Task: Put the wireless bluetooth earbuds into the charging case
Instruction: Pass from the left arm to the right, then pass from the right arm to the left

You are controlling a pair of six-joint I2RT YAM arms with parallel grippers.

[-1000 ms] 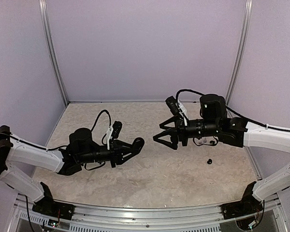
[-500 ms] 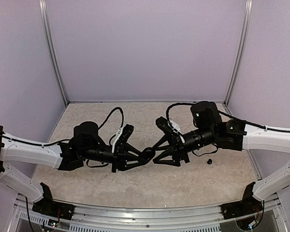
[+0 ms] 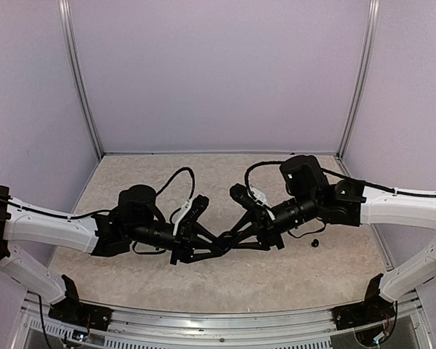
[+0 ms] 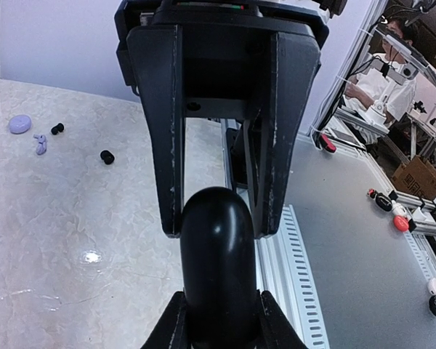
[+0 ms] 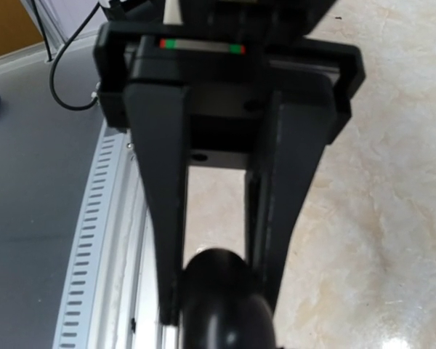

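A sec ago the two arms were apart, w/ the left pincer (image 5: 219,304) holding a dark thing out & the right pincer (image 4: 218,230) wide open. Now they had come together in the middle, up over the bench (image 3: 291,283). The black charging case (image 4: 218,254) sat betw. them in the air. The left pincer was clenched on one end of it. The right pincer's fingers (image 4: 158,145) stood on both sides of the other end, prob. touching, but I couldn't tell if it was squeezing yet.

I think this was a pass, or both getting set to pop the lid (I saw no open lid). No bud was in yet. The earbuds (image 3: 314,243) lay on the bench, well apart from the case. The left wrist view showed one black bud (image 4: 107,156), a second black bud (image 4: 57,129) & a pale purple bud (image 4: 41,144) just beside a purple case (image 4: 19,124).
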